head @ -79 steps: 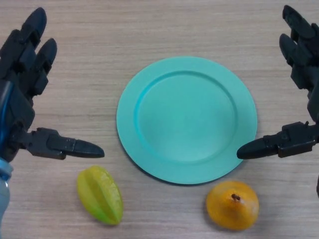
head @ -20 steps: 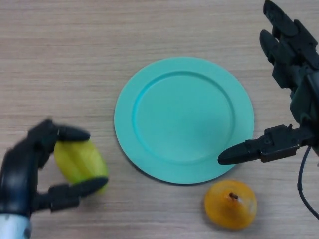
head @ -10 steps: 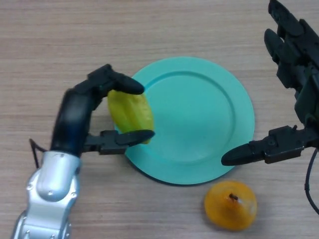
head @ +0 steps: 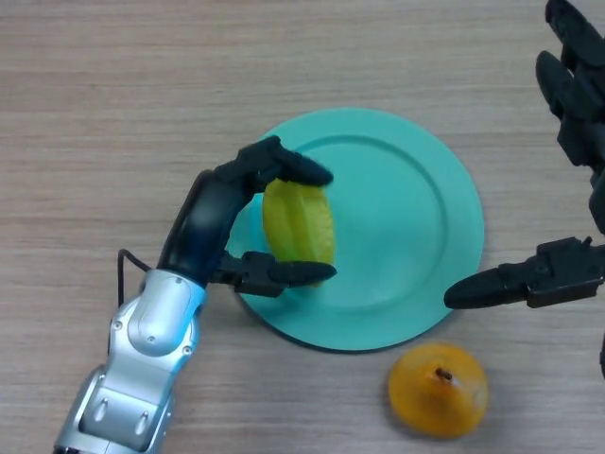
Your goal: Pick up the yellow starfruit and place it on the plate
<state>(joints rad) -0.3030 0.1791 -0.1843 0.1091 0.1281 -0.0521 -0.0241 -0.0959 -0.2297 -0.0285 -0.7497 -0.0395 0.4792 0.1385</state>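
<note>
The yellow starfruit [head: 300, 227] is held in my left hand [head: 213, 219], whose fingers curl over its top while the thumb pinches it from below. Fruit and hand hover over the left part of the teal plate [head: 406, 227]. I cannot tell whether the starfruit touches the plate. My right hand [head: 577, 170] stays open at the right edge of the view, its thumb pointing toward the plate's right rim.
An orange fruit [head: 438, 389] lies on the wooden table [head: 113, 113] just below the plate's lower right rim, near my right thumb.
My left hand picked up the starfruit from the table's lower left and has carried it rightward over the plate. My right hand has drifted slightly to the right.
</note>
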